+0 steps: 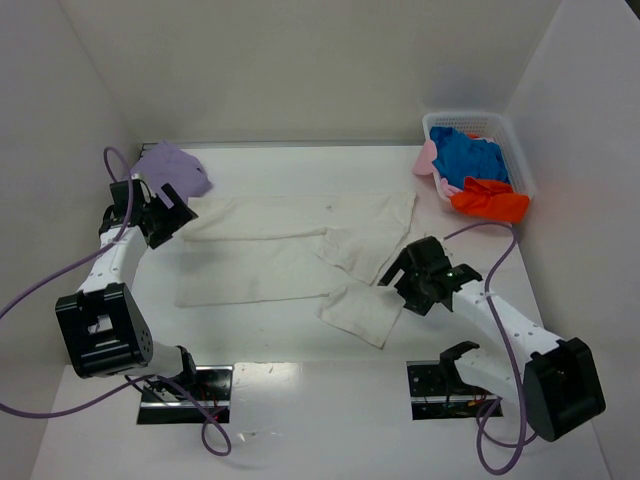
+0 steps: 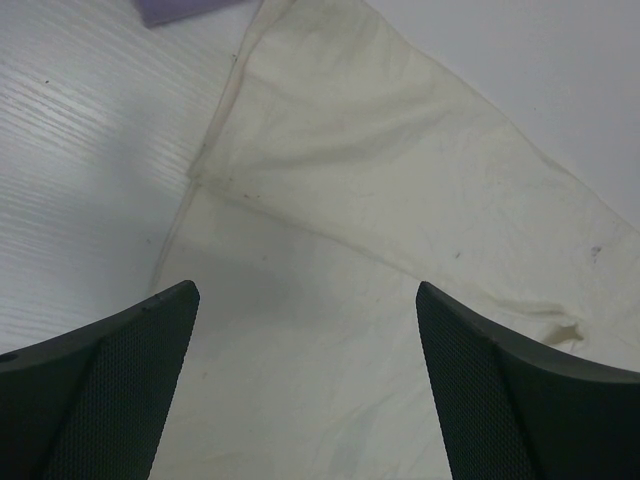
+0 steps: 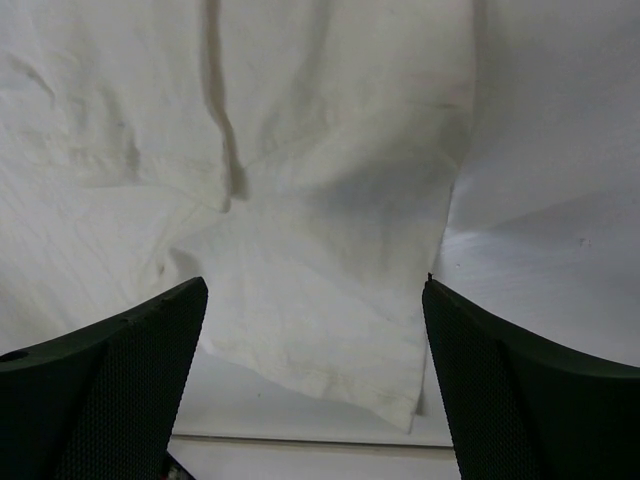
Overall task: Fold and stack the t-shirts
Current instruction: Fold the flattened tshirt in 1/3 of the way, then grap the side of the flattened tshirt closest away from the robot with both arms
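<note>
Top external view: the off-white cloth t-shirt (image 1: 270,255) lies mid-table, only partly folded. The lavender cloth shirt (image 1: 175,168) lies far left, and more shirts wait in the white plastic mesh basket (image 1: 520,150) far right. The left gripper (image 1: 178,216) and right gripper (image 1: 393,276) gape wide, empty, over its side edges.

Bright, even light falls from above. The white table (image 1: 300,410) shines a little at its near edge. Soft grey shadows lie under the left arm (image 1: 112,262) and the right arm (image 1: 505,315). Up close, the off-white t-shirt (image 2: 400,200) looks soft and blurry. The fingers (image 2: 100,400) are very dark.
</note>
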